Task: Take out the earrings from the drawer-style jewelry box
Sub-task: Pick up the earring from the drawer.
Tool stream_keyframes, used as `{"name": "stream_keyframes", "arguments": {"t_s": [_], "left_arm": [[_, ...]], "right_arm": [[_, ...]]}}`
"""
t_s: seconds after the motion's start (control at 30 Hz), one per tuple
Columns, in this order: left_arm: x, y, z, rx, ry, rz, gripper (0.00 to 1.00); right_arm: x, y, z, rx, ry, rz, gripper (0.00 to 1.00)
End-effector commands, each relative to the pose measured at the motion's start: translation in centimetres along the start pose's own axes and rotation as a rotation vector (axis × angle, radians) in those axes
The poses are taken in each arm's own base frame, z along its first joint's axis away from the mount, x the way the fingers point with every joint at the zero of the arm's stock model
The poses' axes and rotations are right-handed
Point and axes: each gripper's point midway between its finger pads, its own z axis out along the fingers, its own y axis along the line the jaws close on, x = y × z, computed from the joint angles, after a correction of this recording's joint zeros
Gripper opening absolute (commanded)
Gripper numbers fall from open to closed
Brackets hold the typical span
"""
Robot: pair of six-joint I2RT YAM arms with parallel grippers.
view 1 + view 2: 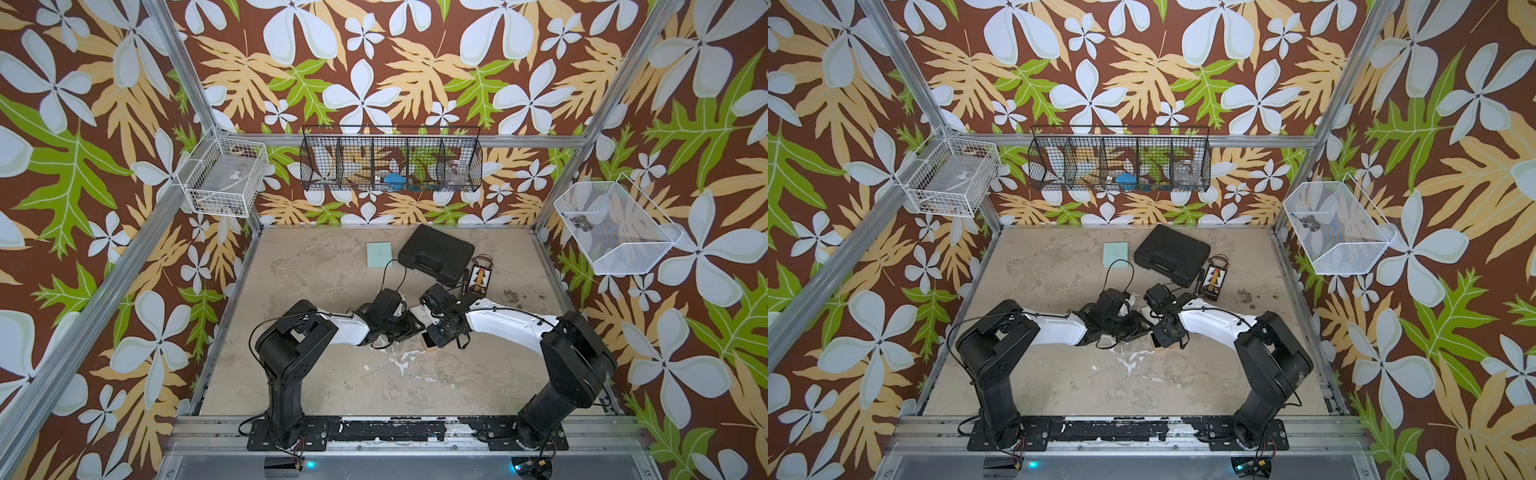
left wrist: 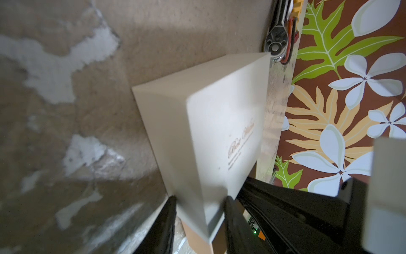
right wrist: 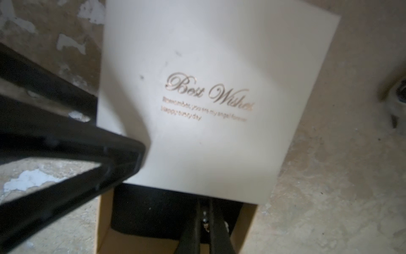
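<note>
Jewelry box point(image 3: 219, 143): white sleeve, gilt "Best Wishes", on the table point(image 3: 340, 176). Left gripper point(image 2: 200, 204): jaws clamped on a sleeve corner. Drawer point(image 3: 104, 220): pulled out and black-lined, clearest in the right wrist view. Right gripper point(image 3: 204, 205): jaws closed on the earrings point(image 3: 205, 216), a pale speck inside the drawer, not discernible in the top views.

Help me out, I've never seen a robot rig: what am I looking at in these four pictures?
Two robot arms stand on a worn table. Two pictures look down from overhead; the other two come from cameras on each wrist. The left gripper clamps the white sleeve of a jewelry box, its drawer pulled out. The right gripper is shut inside the drawer, apparently pinching a tiny earring. Farther back lie a black carrying case, a green paper square and a ratchet.
</note>
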Motion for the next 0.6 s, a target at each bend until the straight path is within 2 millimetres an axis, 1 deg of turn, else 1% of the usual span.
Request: {"name": "stream_keyframes", "arguments": {"t_s": [0.0, 0.3, 0.43, 0.57], "left_arm": [[0.6, 1.2, 0.2, -0.040, 0.020, -0.005, 0.38], [0.6, 1.3, 0.1, -0.044, 0.016, -0.007, 0.38], [0.6, 1.3, 0.1, -0.043, 0.015, -0.005, 0.38], [0.5, 1.2, 0.1, -0.042, 0.014, -0.006, 0.38]], "right_arm": [[-0.3, -0.2, -0.7, 0.004, -0.013, 0.008, 0.08], [-0.6, -0.3, -2.2, 0.004, -0.036, 0.019, 0.08], [-0.5, -0.5, -2.5, 0.008, -0.036, 0.021, 0.08], [-0.3, -0.6, -3.4, 0.003, -0.045, 0.035, 0.08]]}}
